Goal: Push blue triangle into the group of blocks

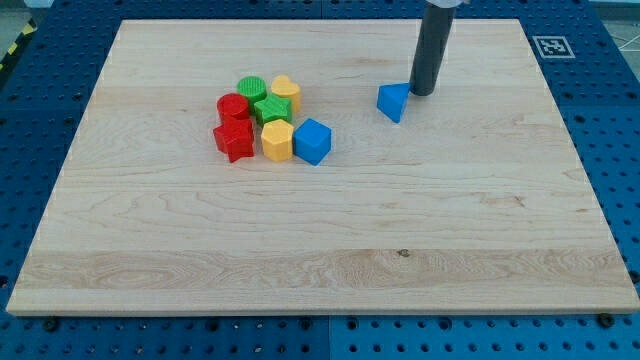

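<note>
Step in hand: I judge the push is at its contact stage, with my tip [421, 94] set just right of the blue triangle [393, 101] and slightly beyond it, touching or very nearly so.
End effector: a plain dark rod with no jaws, so nothing opens or clamps; it stands upright with its end down on the wooden board [320, 260].
Where the triangle is: far half of the board, right of centre, well apart from the cluster on its left.
The group: blue cube [312, 141], yellow hexagon [277, 141], red star [234, 140], red cylinder [233, 107], green star [270, 109], green cylinder [251, 88] and yellow heart [285, 93], packed touching.
Next move: I would drive left and a little nearer, keeping the rod behind the triangle so it does not slip off a slanted face.
How the triangle looks: small, bright blue wedge, lying flat, one corner pointing near-right.
</note>
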